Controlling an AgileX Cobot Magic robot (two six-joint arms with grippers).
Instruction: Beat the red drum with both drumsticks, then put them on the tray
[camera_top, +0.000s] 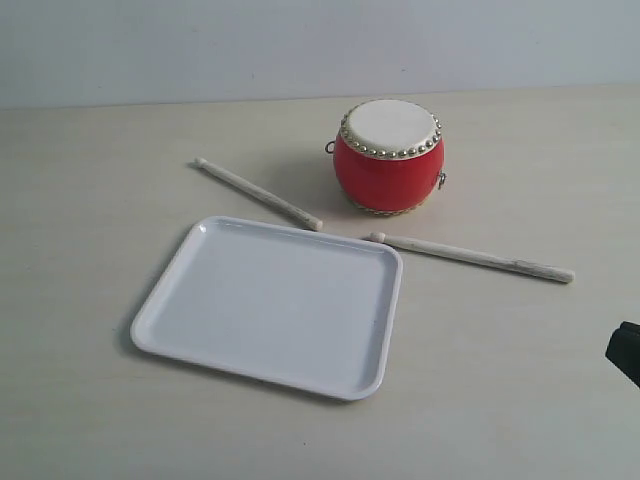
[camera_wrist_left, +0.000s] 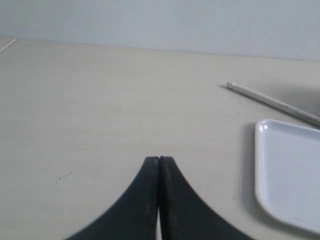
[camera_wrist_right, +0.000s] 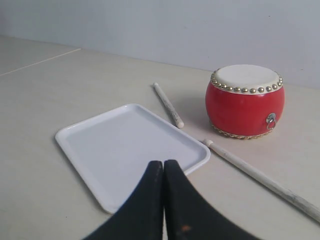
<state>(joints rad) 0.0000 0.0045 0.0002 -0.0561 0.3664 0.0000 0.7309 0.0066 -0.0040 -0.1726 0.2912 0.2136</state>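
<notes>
- A wide, flat, pale beige matt tabletop (camera_top: 90, 420) with a faint, fine grain fills most of every view.
- A plain, smooth wall (camera_top: 200, 45) of pale grey-blue stands behind it and meets the far edge of the tabletop in a straight horizontal line.
- In the right wrist view a thin, straight, lighter seam (camera_wrist_right: 40, 61) runs slantwise across the surface near the wall.
- The light is soft and even, with no hard glare on the surface; what shadows fall on the tabletop are faint and blurred at the edges.
</notes>
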